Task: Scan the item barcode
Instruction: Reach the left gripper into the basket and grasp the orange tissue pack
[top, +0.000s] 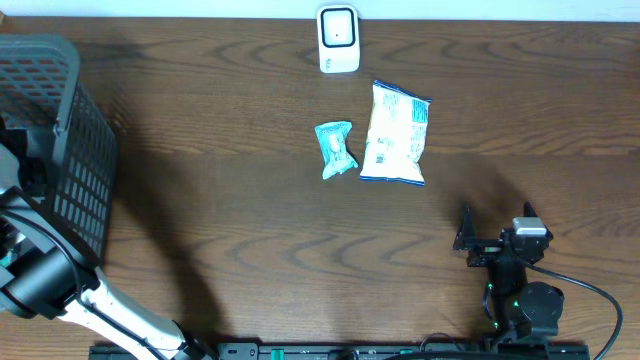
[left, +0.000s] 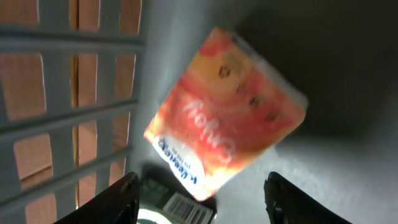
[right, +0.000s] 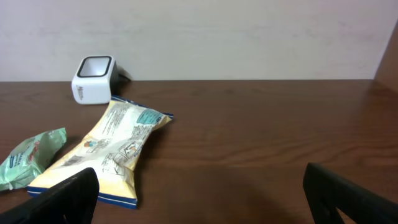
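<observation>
My left gripper (left: 202, 200) is down inside the grey basket (left: 74, 118), jaws apart. Below it lies an orange snack packet (left: 227, 112), tilted, with its lower corner reaching between my fingers (left: 115, 202) and touching neither. Under that corner sits a dark item with a white barcode label (left: 186, 208). The white scanner (top: 338, 38) stands at the table's far edge. My right gripper (top: 495, 240) rests open near the front right, with only bare table between its fingers (right: 62, 199).
A pale yellow snack bag (top: 396, 133) and a small teal packet (top: 336, 148) lie mid-table below the scanner. The basket (top: 60, 130) fills the left end, with my left arm (top: 40, 280) reaching into it. The right arm's cable (top: 600, 300) trails at the front right.
</observation>
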